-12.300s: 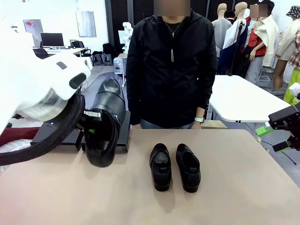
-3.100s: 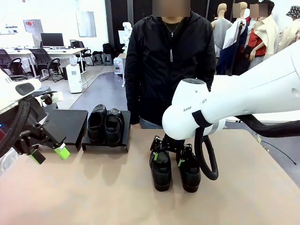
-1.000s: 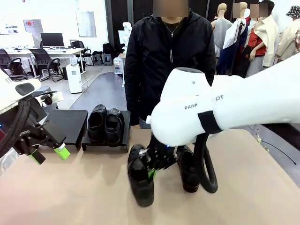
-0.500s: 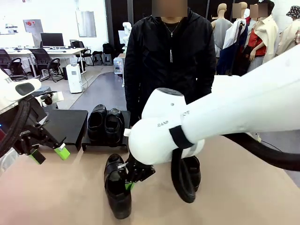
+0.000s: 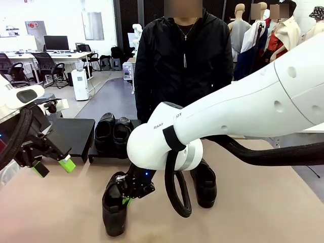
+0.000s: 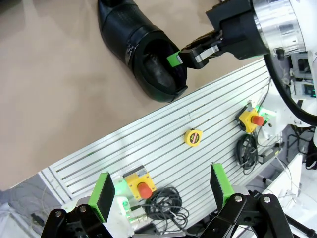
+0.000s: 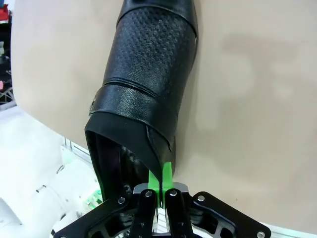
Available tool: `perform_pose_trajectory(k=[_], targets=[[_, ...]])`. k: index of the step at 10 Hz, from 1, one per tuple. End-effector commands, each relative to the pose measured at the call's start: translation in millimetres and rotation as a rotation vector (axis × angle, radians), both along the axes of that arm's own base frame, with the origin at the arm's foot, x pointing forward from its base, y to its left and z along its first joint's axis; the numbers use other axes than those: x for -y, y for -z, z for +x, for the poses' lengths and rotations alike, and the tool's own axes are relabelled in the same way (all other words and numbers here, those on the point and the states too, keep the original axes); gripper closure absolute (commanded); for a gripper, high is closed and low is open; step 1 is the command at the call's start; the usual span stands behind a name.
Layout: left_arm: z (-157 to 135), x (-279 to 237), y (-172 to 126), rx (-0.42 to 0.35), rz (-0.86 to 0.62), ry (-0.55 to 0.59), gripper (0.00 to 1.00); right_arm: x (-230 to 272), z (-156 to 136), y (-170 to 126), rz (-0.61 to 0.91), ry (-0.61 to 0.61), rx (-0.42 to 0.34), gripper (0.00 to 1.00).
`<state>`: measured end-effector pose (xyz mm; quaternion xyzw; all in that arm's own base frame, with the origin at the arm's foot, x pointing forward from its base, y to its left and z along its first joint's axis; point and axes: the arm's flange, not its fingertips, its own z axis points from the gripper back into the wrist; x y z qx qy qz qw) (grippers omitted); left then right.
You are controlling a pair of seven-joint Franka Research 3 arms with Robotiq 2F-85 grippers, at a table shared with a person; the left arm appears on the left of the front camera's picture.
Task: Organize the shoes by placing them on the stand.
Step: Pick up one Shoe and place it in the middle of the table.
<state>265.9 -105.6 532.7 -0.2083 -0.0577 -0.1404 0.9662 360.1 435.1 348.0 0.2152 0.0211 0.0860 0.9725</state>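
My right gripper (image 5: 132,195) is shut on the heel rim of a black glossy shoe (image 5: 114,212), which rests sole-down on the near left part of the table. The right wrist view shows the green pads (image 7: 161,184) pinching the shoe's (image 7: 148,74) collar. A second shoe (image 5: 204,183) lies on the table at the centre. Two more shoes (image 5: 104,132) (image 5: 123,132) sit side by side on the right black stand (image 5: 134,150). The left stand (image 5: 71,134) is bare. My left gripper (image 5: 50,166) is open at the far left, holding nothing; from its wrist view I see the held shoe (image 6: 143,54).
A person in a black jacket (image 5: 185,71) stands at the far edge of the tan table (image 5: 263,202). My right arm's white body (image 5: 228,121) crosses the middle. Below the table's near edge lies a slotted metal plate (image 6: 198,124) with a yellow tape measure (image 6: 193,137).
My right arm has carried the shoe left and toward the near edge, away from its mate. The left gripper has opened and moved lower.
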Motion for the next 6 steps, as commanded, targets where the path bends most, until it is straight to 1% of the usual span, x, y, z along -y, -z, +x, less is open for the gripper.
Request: perform_pose_trajectory(k=[1, 2, 3, 4, 5, 6], targets=[[1, 0, 1, 0.007, -0.018, 0.006, 0.00, -2, -1, -7, 0.031, -0.030, -0.025, 0.41], [1, 0, 1, 0.007, -0.018, 0.006, 0.00, 0, -1, -7, 0.033, -0.024, -0.027, 0.00], [1, 0, 1, 0.007, -0.018, 0.006, 0.00, 5, 0, -10, 0.050, -0.018, -0.031, 0.00], [1, 0, 1, 0.007, -0.018, 0.006, 0.00, 19, 1, -20, 0.078, -0.012, -0.020, 0.00], [1, 0, 1, 0.007, -0.018, 0.006, 0.00, 50, 4, -39, 0.120, 0.000, -0.007, 0.00], [1, 0, 1, 0.007, -0.018, 0.006, 0.00, 96, 10, -61, 0.146, 0.028, -0.005, 0.00]])
